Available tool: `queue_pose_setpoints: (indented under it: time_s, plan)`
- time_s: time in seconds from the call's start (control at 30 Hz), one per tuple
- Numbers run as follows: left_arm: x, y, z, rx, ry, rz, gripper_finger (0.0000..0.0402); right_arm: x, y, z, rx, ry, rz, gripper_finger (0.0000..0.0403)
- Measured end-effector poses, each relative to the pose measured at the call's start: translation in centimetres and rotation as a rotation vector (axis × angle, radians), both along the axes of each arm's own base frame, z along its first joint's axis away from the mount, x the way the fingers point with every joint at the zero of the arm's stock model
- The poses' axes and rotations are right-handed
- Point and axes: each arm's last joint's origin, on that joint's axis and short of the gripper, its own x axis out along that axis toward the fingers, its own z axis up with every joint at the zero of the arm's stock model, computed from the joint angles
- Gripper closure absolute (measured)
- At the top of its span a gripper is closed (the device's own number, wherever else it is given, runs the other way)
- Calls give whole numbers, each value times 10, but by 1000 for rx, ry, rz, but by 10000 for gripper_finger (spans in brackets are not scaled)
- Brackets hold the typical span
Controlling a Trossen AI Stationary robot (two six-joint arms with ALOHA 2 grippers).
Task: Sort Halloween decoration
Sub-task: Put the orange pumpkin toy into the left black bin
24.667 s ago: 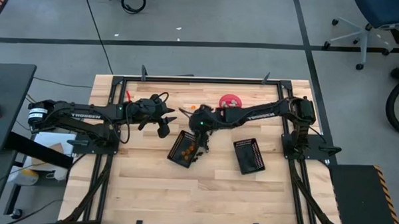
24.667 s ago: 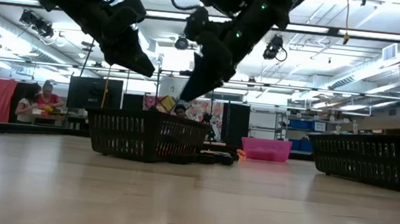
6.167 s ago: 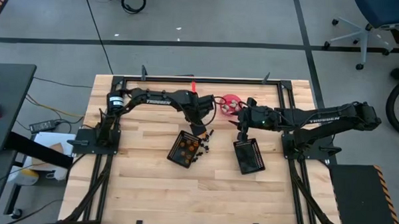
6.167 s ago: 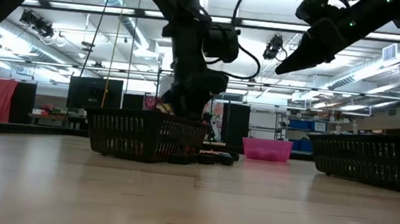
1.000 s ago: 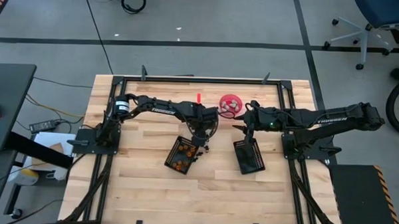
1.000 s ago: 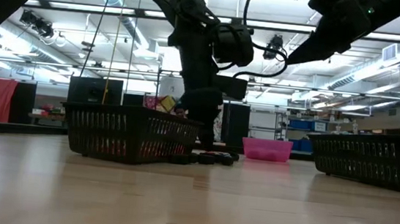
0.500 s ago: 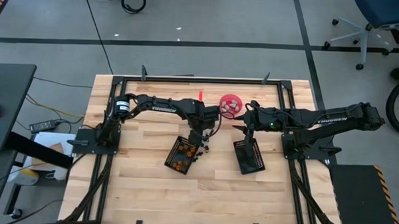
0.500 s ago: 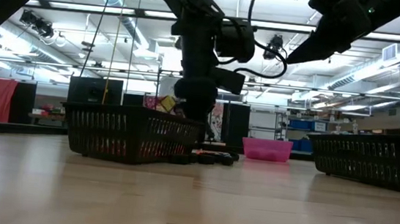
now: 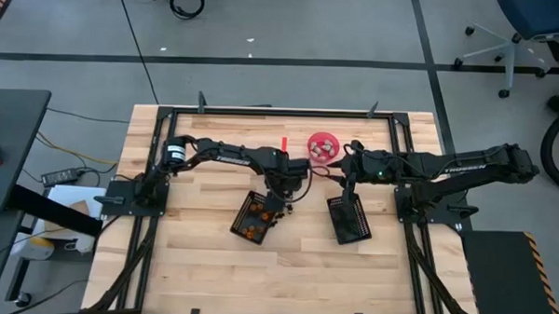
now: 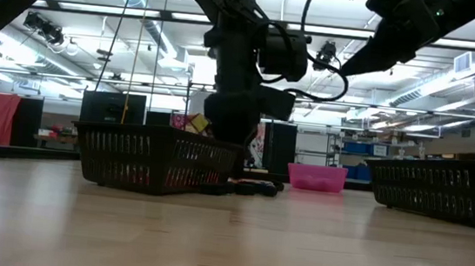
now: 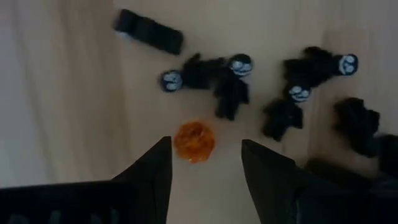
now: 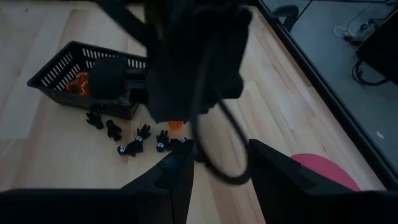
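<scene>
Left gripper (image 11: 205, 163) poised over table, jaws parted, straddling orange piece (image 11: 194, 141); black pieces (image 11: 231, 78) scattered just beyond. Descend straight, close squarely, avoid nudging black ones; carry to left basket (image 9: 254, 217). Right gripper (image 12: 221, 163) parted, empty, waiting beside pink bowl.

Probably "TROSSEN" on right arm (image 9: 461, 166)

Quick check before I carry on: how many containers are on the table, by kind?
Black mesh baskets: 2
Pink bowl: 1
Total: 3
</scene>
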Motion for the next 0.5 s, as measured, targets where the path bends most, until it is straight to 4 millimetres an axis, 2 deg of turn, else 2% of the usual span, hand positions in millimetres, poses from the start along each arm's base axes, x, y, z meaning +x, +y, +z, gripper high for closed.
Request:
queue_pose_setpoints:
  time_s: [0.3,0.5]
  plan:
    - [4,-9,-11,91,23,-57,238,0,0,0,-1,-4,1,247]
    - [5,-9,-14,94,23,-59,267,0,0,0,-3,-1,3,247]
